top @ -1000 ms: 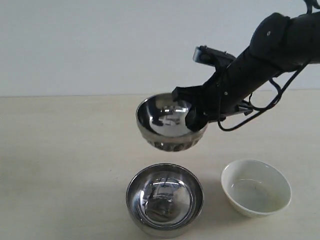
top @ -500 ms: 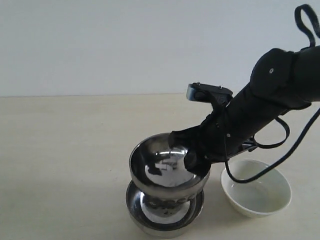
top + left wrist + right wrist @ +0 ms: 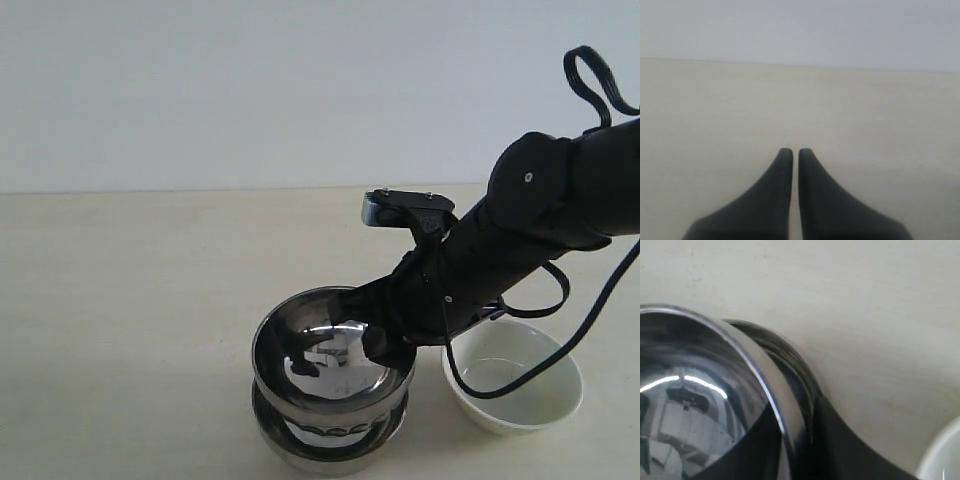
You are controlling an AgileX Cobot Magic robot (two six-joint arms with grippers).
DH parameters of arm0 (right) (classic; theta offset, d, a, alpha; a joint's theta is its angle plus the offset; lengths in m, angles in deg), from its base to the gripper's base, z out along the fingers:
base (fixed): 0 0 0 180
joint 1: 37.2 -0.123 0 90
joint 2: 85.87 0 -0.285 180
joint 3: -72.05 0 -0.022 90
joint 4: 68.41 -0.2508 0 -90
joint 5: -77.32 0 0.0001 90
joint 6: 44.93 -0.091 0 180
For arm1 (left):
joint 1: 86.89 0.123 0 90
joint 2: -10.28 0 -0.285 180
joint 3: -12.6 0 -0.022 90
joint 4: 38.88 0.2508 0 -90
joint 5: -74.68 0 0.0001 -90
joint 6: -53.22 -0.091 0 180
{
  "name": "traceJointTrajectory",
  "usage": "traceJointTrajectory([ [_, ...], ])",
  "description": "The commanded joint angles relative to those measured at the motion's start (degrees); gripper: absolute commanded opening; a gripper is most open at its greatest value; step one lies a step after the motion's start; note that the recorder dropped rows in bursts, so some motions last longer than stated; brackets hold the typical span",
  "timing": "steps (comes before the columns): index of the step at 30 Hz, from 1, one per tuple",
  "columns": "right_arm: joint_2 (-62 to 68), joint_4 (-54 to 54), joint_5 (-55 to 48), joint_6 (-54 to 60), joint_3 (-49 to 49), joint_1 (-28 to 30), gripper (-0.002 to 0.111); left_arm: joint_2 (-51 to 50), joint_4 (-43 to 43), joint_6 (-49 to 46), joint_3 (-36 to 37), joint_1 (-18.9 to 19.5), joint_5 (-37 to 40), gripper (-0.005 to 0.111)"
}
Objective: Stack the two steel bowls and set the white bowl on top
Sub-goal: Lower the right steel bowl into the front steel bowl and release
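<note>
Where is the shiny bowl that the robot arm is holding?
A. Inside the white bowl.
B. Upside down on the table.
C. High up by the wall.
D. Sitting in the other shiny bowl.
D: the right gripper holds the top shiny bowl by its rim, down in the bottom shiny bowl; the white bowl beside them is empty.

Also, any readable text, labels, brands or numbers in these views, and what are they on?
None readable in any view.
The upper steel bowl, lower steel bowl, white bowl and table carry no print.
The upper bowl's inside shows only blurred reflections, not letters.
The right gripper and its arm show no legible label.
</note>
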Motion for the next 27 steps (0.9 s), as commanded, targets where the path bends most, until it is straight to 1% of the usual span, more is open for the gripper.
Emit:
traceJointTrajectory([
  [1, -0.75, -0.12, -0.17, 0.81, -0.01, -0.14, 0.0, 0.18, 0.0, 0.27, 0.17, -0.29, -0.41, 0.004],
  [14, -0.75, -0.12, 2.5, 1.97, -2.17, -0.14, 0.0, 0.18, 0.0, 0.27, 0.17, -0.29, -0.41, 0.004],
  [17, -0.75, -0.12, 3.75, 1.97, -2.17, -0.14, 0.001, 0.18, 0.0, 0.27, 0.17, -0.29, -0.41, 0.004],
  [18, -0.75, -0.12, 4.04, 2.33, -2.17, -0.14, 0.005, 0.18, 0.0, 0.27, 0.17, -0.29, -0.41, 0.004],
  [20, -0.75, -0.12, 4.26, 2.43, -2.17, -0.14, 0.014, 0.18, 0.0, 0.27, 0.17, -0.29, -0.41, 0.004],
  [23, -0.75, -0.51, 4.26, 2.43, -2.17, -0.14, 0.039, 0.18, 0.0, 0.27, 0.17, -0.29, -0.41, 0.004],
  [25, -0.75, -0.52, 4.34, 2.43, -2.17, -0.14, 0.052, 0.18, 0.0, 0.27, 0.17, -0.29, -0.41, 0.004],
  [27, -0.75, -0.52, 4.49, 2.58, -2.17, -0.14, 0.058, 0.18, 0.0, 0.27, 0.17, -0.29, -0.41, 0.004],
])
